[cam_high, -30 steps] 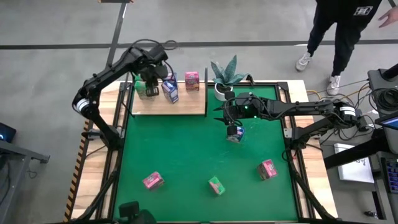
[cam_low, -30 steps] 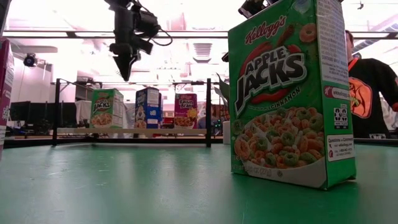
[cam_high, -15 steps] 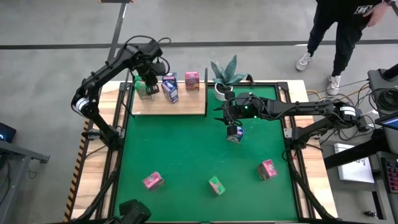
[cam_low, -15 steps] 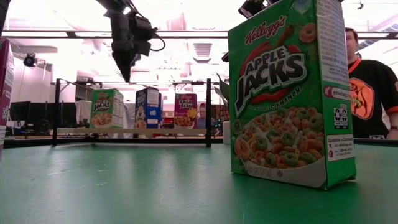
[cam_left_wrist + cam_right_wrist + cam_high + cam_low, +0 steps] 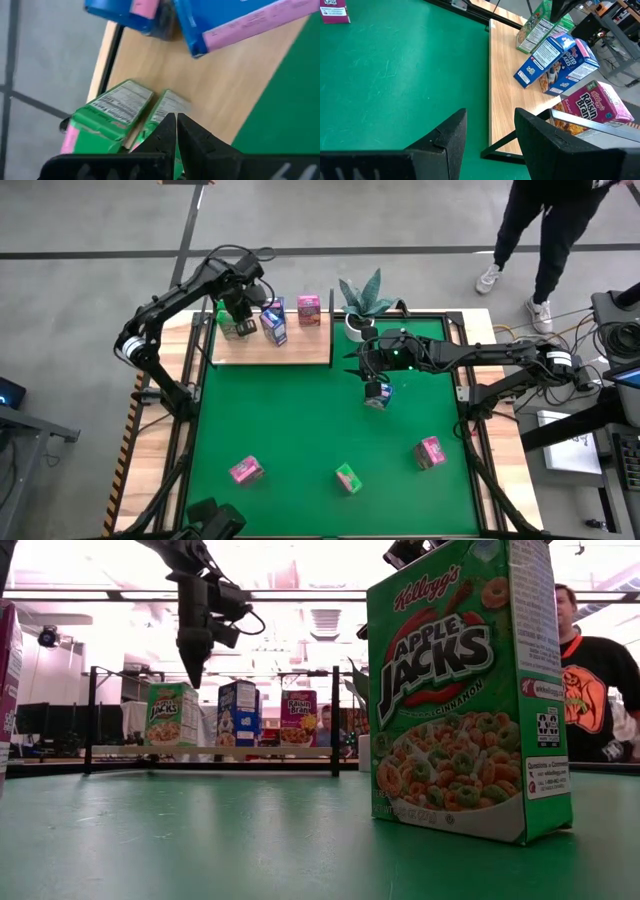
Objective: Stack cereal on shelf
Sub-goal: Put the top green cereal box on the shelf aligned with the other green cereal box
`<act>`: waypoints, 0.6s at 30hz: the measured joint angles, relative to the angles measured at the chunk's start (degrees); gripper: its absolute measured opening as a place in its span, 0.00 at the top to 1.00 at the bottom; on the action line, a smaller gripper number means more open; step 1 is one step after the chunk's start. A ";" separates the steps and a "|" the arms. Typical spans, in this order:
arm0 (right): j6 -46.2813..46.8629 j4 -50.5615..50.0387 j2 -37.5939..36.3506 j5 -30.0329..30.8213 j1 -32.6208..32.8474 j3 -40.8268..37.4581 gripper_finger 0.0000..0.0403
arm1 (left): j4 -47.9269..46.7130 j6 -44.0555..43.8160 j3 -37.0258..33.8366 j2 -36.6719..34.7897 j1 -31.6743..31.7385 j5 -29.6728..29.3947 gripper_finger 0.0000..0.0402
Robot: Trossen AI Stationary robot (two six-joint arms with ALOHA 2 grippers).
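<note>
Cereal boxes lie in three places. Nearest to the front edge of the green table (image 5: pixel 300 430), a pink box (image 5: pixel 245 470), a green box (image 5: pixel 347 477) and another pink box (image 5: pixel 430 451) stand well apart from each other, in the same spots as one second ago. Farther in, near the middle of the table, the right gripper (image 5: pixel 376 393) hangs over a blue box (image 5: pixel 380 398); its fingers are spread partly, but I cannot tell if they grasp this box, and this arm has not moved. Beyond it a potted plant (image 5: pixel 362 300) stands at the far edge. On the wooden shelf (image 5: pixel 290 345) at the far left corner stand green boxes (image 5: pixel 238 327), blue boxes (image 5: pixel 273 322) and a pink box (image 5: pixel 308 308). The left gripper (image 5: pixel 192 668) is above the green boxes; its fingers, which were partly apart one second ago, are now pressed together and hold nothing, and it has shifted a little down in the low view. A person (image 5: pixel 545 225) stands on the floor behind the table.
</note>
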 joint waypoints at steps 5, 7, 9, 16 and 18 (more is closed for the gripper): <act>0.00 0.01 0.00 0.00 0.00 0.00 0.61 | 0.05 -0.65 -0.02 0.00 0.09 -0.57 1.00; 0.01 0.02 0.00 0.00 0.01 0.00 0.61 | 0.08 -0.89 -0.02 0.00 0.09 -0.59 1.00; 0.00 0.02 0.00 0.00 0.00 0.00 0.61 | 0.12 -1.06 -0.05 0.00 0.09 -0.90 1.00; 0.00 0.02 0.00 0.00 0.01 0.00 0.61 | 0.39 -1.52 -0.79 0.02 0.11 -4.70 1.00; 0.00 0.02 0.00 0.00 0.00 0.00 0.61 | 0.53 -1.52 -0.79 0.02 0.11 -4.70 1.00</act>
